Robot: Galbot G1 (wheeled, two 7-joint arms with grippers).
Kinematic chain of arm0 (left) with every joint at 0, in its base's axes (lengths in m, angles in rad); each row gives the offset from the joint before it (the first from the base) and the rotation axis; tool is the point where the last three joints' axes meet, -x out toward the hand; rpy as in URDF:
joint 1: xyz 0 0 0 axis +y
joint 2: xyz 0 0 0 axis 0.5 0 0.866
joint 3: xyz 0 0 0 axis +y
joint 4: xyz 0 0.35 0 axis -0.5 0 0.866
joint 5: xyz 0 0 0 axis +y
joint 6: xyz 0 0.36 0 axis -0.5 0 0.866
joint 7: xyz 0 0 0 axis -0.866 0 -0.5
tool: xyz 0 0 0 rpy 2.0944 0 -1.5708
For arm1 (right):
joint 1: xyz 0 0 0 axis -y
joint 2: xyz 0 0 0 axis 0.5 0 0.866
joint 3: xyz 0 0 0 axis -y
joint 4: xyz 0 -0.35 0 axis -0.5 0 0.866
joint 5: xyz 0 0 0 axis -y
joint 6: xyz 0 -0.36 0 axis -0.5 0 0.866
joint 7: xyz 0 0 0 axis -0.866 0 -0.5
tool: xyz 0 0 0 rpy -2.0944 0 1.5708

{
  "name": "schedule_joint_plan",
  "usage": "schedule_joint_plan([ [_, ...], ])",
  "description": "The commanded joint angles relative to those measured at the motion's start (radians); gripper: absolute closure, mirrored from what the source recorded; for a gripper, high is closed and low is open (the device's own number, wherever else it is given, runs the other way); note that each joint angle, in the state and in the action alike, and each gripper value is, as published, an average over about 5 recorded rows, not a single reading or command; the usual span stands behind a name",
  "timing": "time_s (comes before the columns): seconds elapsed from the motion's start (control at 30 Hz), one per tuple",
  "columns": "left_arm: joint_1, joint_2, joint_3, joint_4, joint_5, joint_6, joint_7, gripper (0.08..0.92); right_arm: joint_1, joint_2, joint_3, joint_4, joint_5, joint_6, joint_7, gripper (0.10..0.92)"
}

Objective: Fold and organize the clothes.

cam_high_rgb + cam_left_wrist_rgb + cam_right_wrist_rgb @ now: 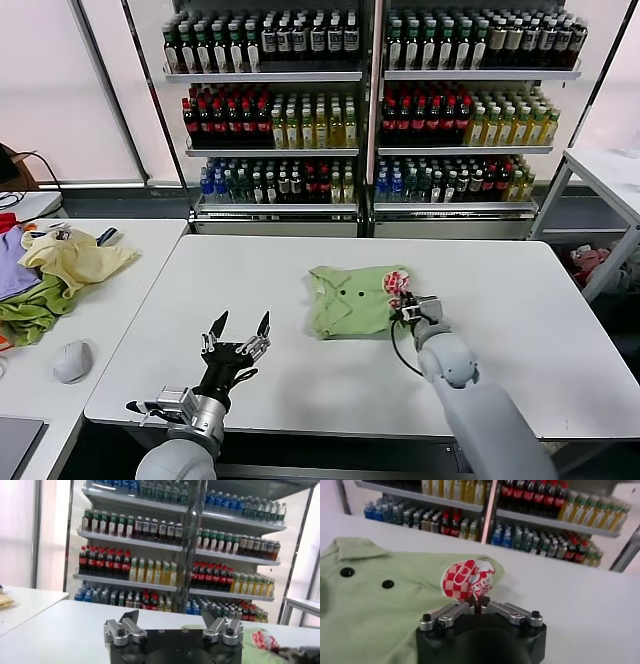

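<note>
The shirt (350, 298) lies mid-table (540, 340), shelves (370, 110) behind, garment heap (50, 275) far left.

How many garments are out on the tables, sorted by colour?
Light green shirt, pinched by the right pincer: 1
Pale yellow garment: 1
Purple garment: 1
Darker green garment: 1
Total: 4

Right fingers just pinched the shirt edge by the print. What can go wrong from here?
1. The right gripper pinches only a small bit of the light green short-sleeved collared shirt at its red-and-white printed graphic; a thin hold may slip when pulled.
2. The left gripper hovers open over the white table, clear of the fabric, so nothing pins the far side and the whole shirt may drag rather than fold.
</note>
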Motion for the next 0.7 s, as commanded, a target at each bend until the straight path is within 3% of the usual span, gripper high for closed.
schedule_joint_plan([
  [0.03,0.005,-0.008,0.014,-0.003,0.016,0.004,0.002,0.177,0.045,-0.103,0.049,-0.074,-0.107,0.200,-0.148,0.876],
  [0.33,0.003,-0.017,0.017,-0.005,0.043,-0.004,0.005,0.177,-0.212,-0.085,0.191,0.147,-0.195,0.350,-0.072,0.639],
  [0.7,0.015,-0.028,0.020,-0.014,0.074,-0.020,0.010,0.177,-0.561,-0.069,0.421,0.523,-0.039,0.349,-0.035,0.319],
])
